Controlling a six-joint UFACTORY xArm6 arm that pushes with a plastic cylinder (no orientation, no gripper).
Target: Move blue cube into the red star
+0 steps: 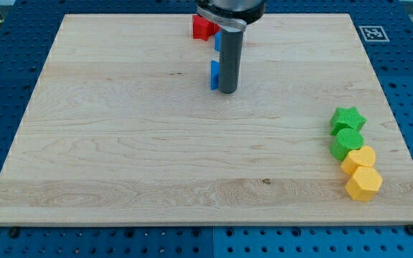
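- While my tip (227, 90) touches one blue cube (214, 74), one red star (204, 26) sits above.
- I carry no claw, only this rod.
- Right: two green (347, 119), two yellow blocks (363, 183).

My tip (227, 91) rests on the wooden board (120, 143) just right of a blue block (214, 74), with the red star (203, 27) far behind and green (347, 120) and yellow (363, 183) blocks near the right edge.
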